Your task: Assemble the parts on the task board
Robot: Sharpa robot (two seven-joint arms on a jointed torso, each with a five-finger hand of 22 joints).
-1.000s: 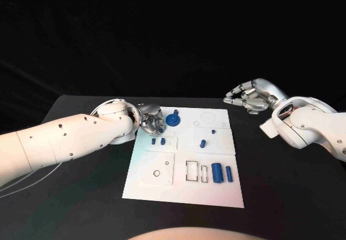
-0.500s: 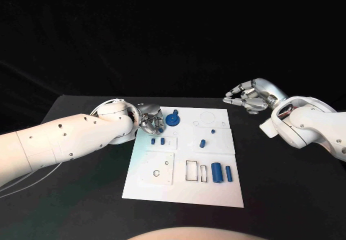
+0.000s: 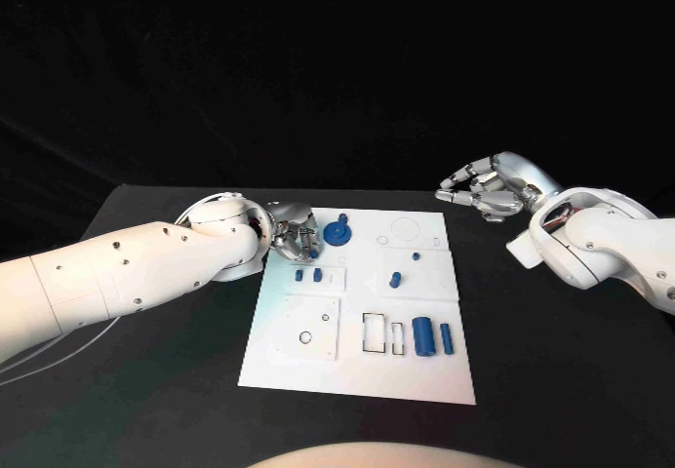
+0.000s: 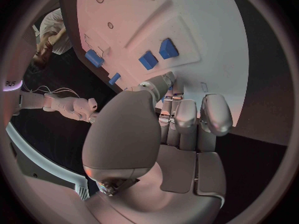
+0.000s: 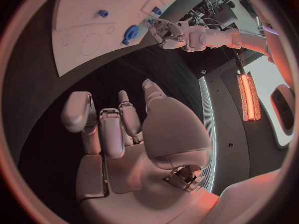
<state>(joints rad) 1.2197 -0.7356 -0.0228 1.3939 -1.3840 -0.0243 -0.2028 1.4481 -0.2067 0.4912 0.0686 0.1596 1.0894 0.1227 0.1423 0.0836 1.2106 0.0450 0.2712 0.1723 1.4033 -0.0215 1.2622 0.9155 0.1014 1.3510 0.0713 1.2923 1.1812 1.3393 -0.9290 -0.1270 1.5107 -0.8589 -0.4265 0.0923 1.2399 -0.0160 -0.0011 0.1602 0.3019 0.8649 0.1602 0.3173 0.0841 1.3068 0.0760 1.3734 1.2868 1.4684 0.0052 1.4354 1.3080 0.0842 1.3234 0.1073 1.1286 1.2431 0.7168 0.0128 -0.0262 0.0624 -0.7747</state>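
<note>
Nothing measurable has changed across the last second: both arms, both hands and every blue part sit where they were in the earlier head views. My reading is that the assembly is paused, or the left hand is working so finely that no motion registers; no new part has been seated.

The left hand (image 3: 293, 239) rests over the far left corner of the task board (image 3: 352, 375), its fingers curled down toward the board surface. The left wrist view shows the fingertips (image 4: 163, 82) close to the board edge, but whether they pinch a part cannot be determined. The blue gear (image 3: 337, 234) lies just beside this hand, on its board side; contact cannot be confirmed. Two small blue blocks (image 3: 308, 276) lie near the hand, toward the robot.

The right hand (image 3: 483, 192) hangs above the black table (image 3: 563, 370), off the board's far right corner, fingers loosely curled and holding nothing. It is well apart from all parts. The large blue cylinder (image 3: 423, 337) and the slim blue pin (image 3: 448, 338) lie side by side near the board's near right area, untouched.
</note>
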